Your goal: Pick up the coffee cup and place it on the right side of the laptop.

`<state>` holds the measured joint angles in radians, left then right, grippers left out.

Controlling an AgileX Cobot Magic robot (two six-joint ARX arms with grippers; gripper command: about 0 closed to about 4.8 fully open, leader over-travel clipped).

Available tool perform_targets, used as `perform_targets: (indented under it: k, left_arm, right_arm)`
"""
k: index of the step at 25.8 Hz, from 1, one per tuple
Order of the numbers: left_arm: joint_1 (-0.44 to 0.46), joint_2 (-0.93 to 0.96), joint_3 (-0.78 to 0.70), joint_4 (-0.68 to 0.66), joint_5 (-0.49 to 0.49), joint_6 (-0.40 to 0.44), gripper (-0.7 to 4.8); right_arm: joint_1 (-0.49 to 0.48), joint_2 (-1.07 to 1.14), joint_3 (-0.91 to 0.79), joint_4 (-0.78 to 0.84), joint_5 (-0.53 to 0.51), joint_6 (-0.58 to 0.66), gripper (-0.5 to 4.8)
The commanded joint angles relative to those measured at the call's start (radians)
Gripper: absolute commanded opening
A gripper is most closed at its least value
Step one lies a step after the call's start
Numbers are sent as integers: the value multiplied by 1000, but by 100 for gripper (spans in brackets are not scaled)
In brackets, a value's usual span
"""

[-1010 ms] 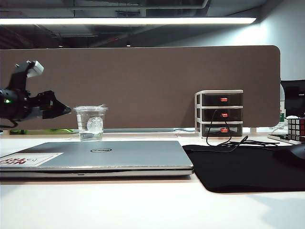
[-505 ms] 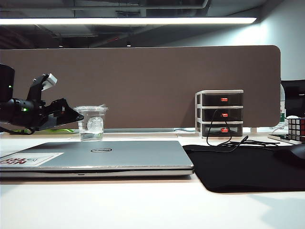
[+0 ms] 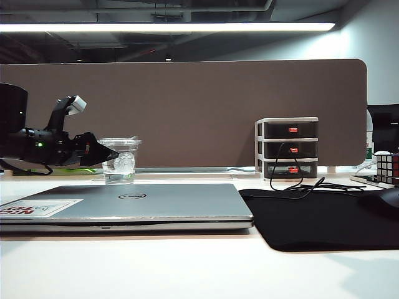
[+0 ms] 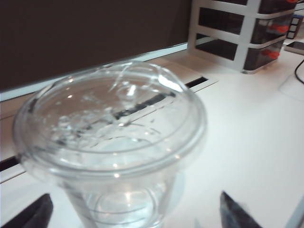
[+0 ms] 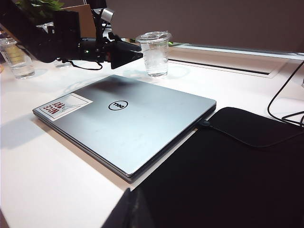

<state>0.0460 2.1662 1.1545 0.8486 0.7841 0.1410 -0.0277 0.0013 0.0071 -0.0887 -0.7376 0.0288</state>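
Rightward and lower than a second earlier, the left end effector [image 3: 107, 156] had reached the cup [image 3: 120, 160], fingers [image 4: 236, 212] spread on either side. Behind the laptop [image 3: 128, 205] stood the cup on the surface [image 3: 187, 274]. The right end effector [image 5: 130, 211] was not spread but shut.

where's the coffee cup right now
In the exterior view the coffee cup stands left of centre on the table behind the closed laptop, with the open left gripper reaching it from the left.

black mat [image 3: 318, 218], drawer unit [image 3: 287, 148], rubik's cube [image 3: 387, 169]
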Motion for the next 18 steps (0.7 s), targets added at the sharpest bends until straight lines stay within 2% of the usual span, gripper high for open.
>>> perform_targets:
  k: [1, 8, 16, 18]
  left_arm:
    - [-2, 27, 54, -58, 31, 8, 479]
    - [-23, 107, 153, -77, 20, 2, 479]
    - [-53, 169, 257, -77, -39, -3, 479]
    - [-61, 179, 291, -79, -40, -25, 479]
  right_arm:
    - [1, -2, -6, 10, -2, -5, -1]
    - [1, -2, -6, 10, -2, -6, -1]
    - [1, -2, -6, 10, -1, -7, -1]
    - [1, -2, -6, 10, -1, -8, -1]
